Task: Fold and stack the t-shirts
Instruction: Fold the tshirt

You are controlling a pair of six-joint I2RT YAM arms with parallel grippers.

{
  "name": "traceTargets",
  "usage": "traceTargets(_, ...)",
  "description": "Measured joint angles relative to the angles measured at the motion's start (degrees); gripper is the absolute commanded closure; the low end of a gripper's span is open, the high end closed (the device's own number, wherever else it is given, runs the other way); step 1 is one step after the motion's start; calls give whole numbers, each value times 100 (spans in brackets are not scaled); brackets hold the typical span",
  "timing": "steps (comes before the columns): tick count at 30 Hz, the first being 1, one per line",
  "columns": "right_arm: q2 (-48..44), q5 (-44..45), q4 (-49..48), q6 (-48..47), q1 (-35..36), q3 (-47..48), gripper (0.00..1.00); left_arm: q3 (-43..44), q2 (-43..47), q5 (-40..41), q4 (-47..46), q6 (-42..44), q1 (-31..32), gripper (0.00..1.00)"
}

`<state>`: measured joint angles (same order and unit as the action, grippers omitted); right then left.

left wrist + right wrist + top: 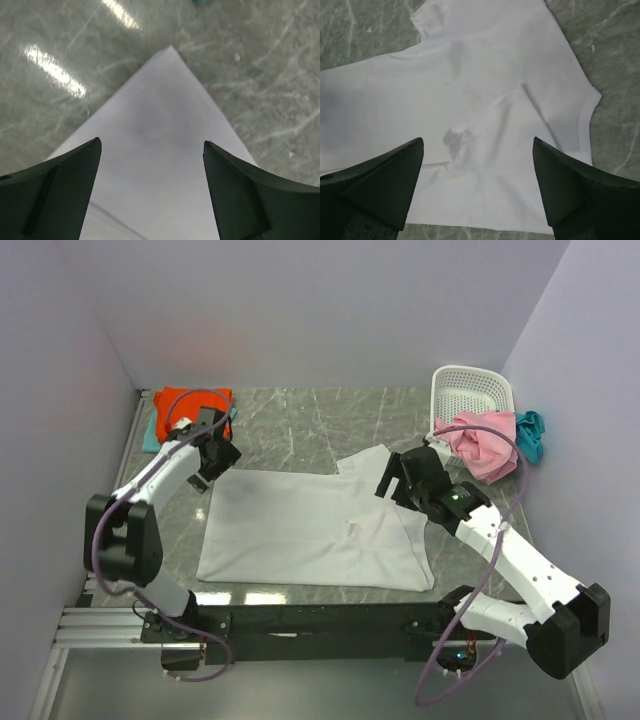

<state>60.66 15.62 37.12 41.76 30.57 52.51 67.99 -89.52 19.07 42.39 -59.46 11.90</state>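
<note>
While the white t-shirt (310,525) lies flat, the left gripper (212,465) hangs wide and empty over its far-left corner, the right gripper (393,478) likewise over its far-right edge; a shallow pinch could slip, skewing the fold.

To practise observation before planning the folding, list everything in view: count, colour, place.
large white cloth t-shirt: 1, white, mid-table, flat
folded orange-red cloth t-shirt: 1, orange-red, far-left corner
pale aqua cloth t-shirt: 1, aqua, beneath it
white perforated plastic basket: 1, white, far-right corner
crumpled pink cloth t-shirt: 1, pink, against basket
teal-blue cloth t-shirt: 1, teal, beside pink
grey-green marbled table: 1, grey-green, underneath
left gripper: 1, black, open, over white corner
right gripper: 1, black, open above shirt
</note>
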Motion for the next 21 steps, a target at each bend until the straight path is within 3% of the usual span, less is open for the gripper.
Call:
traceTargets(2,162,-15,-26,-151,-116,13,4,343,-485,15,-24,87,-122,24)
traceTargets(8,514,-59,-31,-435,-313,33,4,979,-1547,20,-92,310,-367,43)
traceTargets(21,820,-409,-116,-715,-525,33,4,1742,-2376,195,-24,374,-459,56)
